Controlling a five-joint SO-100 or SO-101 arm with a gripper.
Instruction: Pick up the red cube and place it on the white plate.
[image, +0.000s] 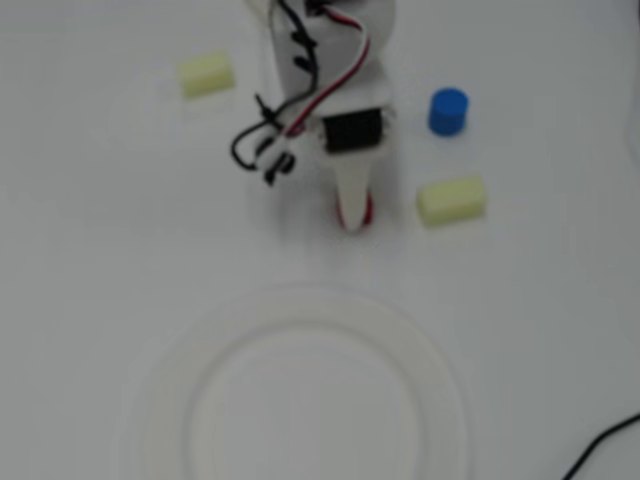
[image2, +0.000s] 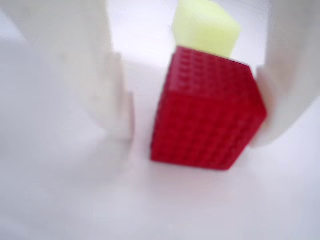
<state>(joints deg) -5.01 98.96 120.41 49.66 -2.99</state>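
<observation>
Red cube (image2: 207, 110) on the bare table, between the two white fingers of the gripper (image2: 195, 125). Jaws narrowed around it but not closed: right finger (image2: 287, 95) touching or just at the cube's corner edge, left finger (image2: 107, 85) apart, a strip of table showing between. Cube turned slightly, one vertical edge toward the right pad.

Handling, as judged: small, rigid, probably light plastic; faces finely ribbed, so grip likely good, little slip. Not fragile. Best taken on two opposite flat faces, mid-height; as it stands, skewed, a corner contact could twist it as the jaws close.

White plate (image: 300, 400) toward the table's near edge in the overhead view, well apart from the cube, empty.

Pale yellow block (image2: 206, 25) just behind the cube in the wrist view; a second yellow block (image: 206, 74) and a blue cylinder (image: 448, 111) nearer the far edge, apart.

Hard to make out: overhead view blurred, cube almost wholly hidden under the gripper (image: 353, 215), only a red sliver showing. Plate rim blends into the table and is cut off at the bottom edge. Contact on the right pad uncertain. Dark cable (image: 605, 445) at the near right corner, end out of frame.
</observation>
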